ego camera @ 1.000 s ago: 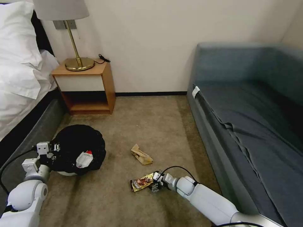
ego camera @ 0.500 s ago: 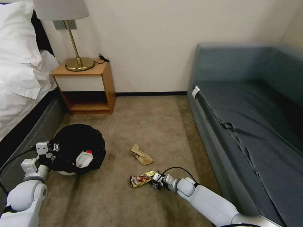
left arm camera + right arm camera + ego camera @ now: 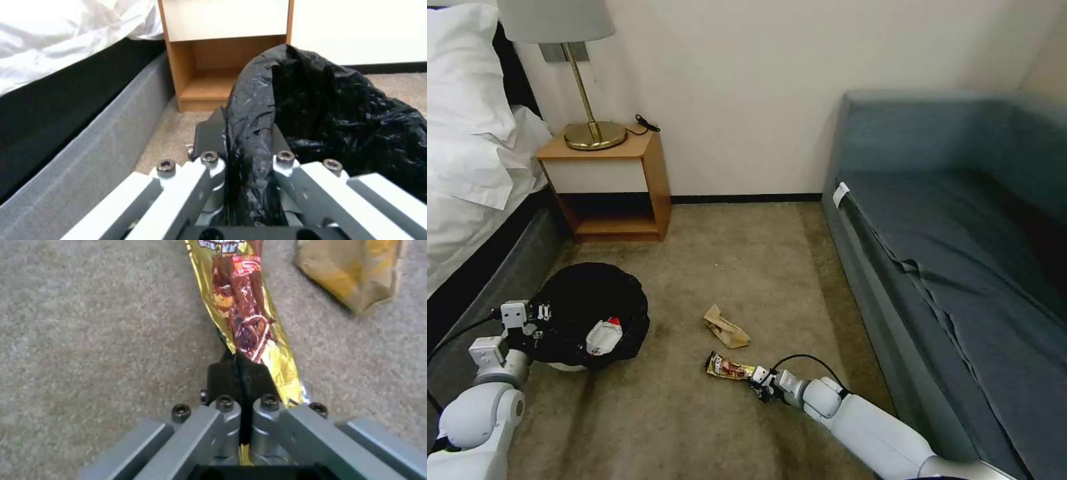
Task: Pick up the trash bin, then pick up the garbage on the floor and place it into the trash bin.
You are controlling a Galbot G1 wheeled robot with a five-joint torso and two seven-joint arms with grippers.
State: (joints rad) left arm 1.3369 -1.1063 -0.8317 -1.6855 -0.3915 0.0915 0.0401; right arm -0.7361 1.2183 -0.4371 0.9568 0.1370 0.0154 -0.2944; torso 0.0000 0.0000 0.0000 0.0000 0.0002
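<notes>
Right gripper pinched shut on the near end of the brown-gold snack wrapper, apparently low over the carpet; not yet lifted clear or carried toward 9 o'clock to the trash bin, rim clamped by left gripper.

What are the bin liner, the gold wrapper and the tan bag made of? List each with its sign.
Bin liner: thin black plastic film, by its glossy crinkles; the left end effector pinches it.
Gold wrapper: likely metallised foil-plastic, shiny gold with print; held by the right end effector.
Tan bag: probably paper, matte and creased.
</notes>
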